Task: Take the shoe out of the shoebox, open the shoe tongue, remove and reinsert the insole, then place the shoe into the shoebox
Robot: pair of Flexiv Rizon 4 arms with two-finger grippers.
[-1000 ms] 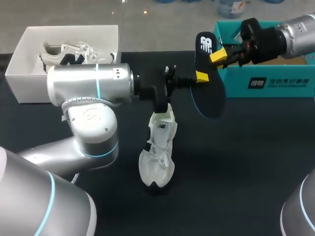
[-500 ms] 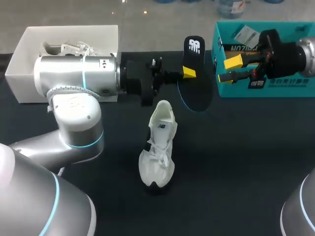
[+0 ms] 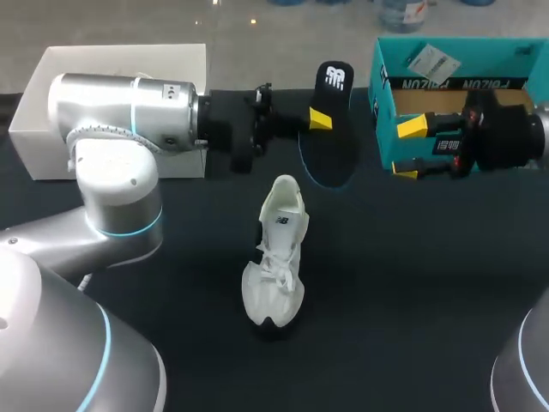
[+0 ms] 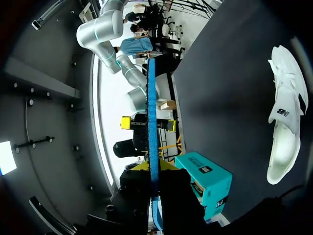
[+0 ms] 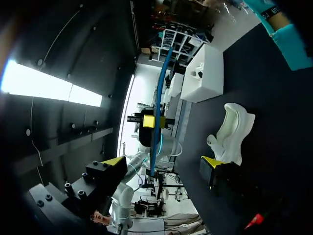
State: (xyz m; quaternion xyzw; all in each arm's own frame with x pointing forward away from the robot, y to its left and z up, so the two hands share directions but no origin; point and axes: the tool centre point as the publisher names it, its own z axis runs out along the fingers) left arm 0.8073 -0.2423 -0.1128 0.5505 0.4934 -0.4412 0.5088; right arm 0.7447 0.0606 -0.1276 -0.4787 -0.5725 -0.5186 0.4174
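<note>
- Left gripper point(image 3: 319, 120) was clamped on the insole point(image 3: 330, 159), held aloft behind the shoe; thin, bendy, black with a blue edge; it could buckle or slip from so small a pinch.
- Shoe point(image 3: 276, 257) lay mid-table, white, soft mesh; unheld, it could skid.
- Right gripper point(image 3: 407, 148) gaped wide, empty, before the teal box point(image 3: 455, 64).

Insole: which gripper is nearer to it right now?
Left. The left gripper is shut on the insole. The right gripper is open and apart from it, by the teal box.
</note>
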